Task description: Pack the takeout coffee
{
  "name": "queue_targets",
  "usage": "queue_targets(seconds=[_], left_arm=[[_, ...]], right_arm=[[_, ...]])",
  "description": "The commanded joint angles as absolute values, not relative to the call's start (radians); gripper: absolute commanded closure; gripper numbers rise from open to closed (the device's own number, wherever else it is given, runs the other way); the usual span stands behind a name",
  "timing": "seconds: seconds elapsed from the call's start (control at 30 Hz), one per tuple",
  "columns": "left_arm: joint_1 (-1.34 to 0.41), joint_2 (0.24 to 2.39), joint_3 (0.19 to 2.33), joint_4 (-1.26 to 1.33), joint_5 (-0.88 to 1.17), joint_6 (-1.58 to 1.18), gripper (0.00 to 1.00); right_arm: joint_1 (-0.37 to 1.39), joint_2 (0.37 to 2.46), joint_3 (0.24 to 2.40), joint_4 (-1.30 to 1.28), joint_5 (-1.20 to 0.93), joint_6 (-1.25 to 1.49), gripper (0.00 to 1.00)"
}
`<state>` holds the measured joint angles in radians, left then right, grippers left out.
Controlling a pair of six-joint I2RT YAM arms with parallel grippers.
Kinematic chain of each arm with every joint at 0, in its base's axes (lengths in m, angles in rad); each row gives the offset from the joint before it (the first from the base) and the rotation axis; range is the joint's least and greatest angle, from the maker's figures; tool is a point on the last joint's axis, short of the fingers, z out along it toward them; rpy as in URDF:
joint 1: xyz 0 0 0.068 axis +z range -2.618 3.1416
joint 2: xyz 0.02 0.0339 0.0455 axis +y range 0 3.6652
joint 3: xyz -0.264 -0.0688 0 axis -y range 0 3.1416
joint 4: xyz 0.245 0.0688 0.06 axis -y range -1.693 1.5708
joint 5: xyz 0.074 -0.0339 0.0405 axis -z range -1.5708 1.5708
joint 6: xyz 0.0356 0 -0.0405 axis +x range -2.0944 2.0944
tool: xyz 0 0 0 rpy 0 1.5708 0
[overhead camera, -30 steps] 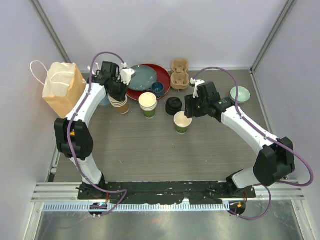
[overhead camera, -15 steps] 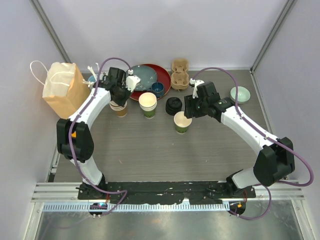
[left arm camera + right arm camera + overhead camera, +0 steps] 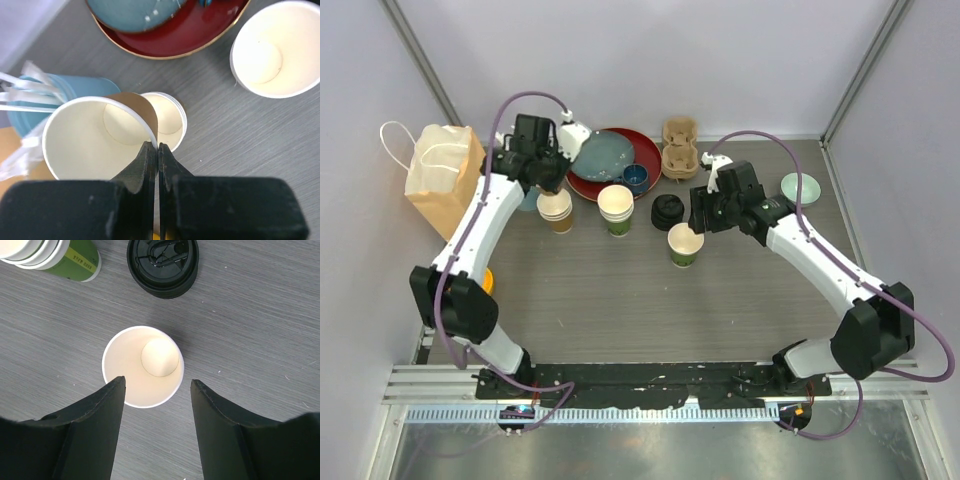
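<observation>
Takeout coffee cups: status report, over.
Left fingers shut on brown cup rim, held above the stack. Right fingers open, poised over green cup. Black lids beside it, nothing blocking.

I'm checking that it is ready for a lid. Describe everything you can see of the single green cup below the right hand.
The green cup is small and looks like paper: green side, white rolled rim, cream inside, empty, no lid. It stands upright on the gray wood-grain table, apart from the black lids. The right hand is open, with a finger on each side of the rim; the right-hand one does not touch it, but whether the left-hand one does cannot be told.
</observation>
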<state>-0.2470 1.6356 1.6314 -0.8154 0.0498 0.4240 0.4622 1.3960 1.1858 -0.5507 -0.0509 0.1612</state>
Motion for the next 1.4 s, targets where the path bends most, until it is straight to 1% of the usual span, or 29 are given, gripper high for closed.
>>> queue_targets(seconds=[0.0,0.1,0.2,0.23,0.3,0.4,0.43,0.6,0.77,0.93,1.13,1.37], left_arm=[[-0.253,1.533,1.759,-0.943,0.092,0.426,1.00],[-0.282,1.471,1.804,-1.061,0.178,0.417,1.00],[-0.357,1.404,1.786,-1.132,0.241,0.429,1.00],[-0.409,1.384,1.742,-1.149,0.241,0.428,1.00],[-0.455,1.341,1.682,-1.146,0.239,0.419,1.00],[-0.558,1.305,1.544,-1.108,0.177,0.410,1.00],[-0.575,1.299,1.478,-1.074,0.158,0.403,1.00],[-0.682,1.267,1.333,-0.950,0.094,0.405,1.00],[-0.699,1.281,1.180,-0.772,0.078,0.422,1.00],[-0.712,1.311,1.098,-0.626,0.066,0.433,1.00],[-0.712,1.365,1.088,-0.600,0.144,0.451,1.00],[-0.713,1.439,1.097,-0.652,0.196,0.472,1.00]], right_arm=[[0.469,1.347,1.241,-0.535,-0.052,0.160,0.40],[0.466,1.342,1.249,-0.540,-0.035,0.158,0.40],[0.462,1.348,1.255,-0.548,-0.025,0.160,0.39],[0.462,1.353,1.255,-0.549,-0.023,0.160,0.39],[0.457,1.364,1.259,-0.549,-0.021,0.166,0.39],[0.456,1.373,1.266,-0.549,-0.020,0.173,0.39],[0.456,1.376,1.269,-0.549,-0.015,0.176,0.39],[0.453,1.379,1.279,-0.548,-0.023,0.170,0.39],[0.453,1.370,1.264,-0.537,-0.017,0.161,0.40],[0.453,1.365,1.258,-0.538,-0.017,0.156,0.40],[0.454,1.362,1.264,-0.538,-0.025,0.144,0.40],[0.453,1.384,1.285,-0.561,-0.035,0.095,0.40]])
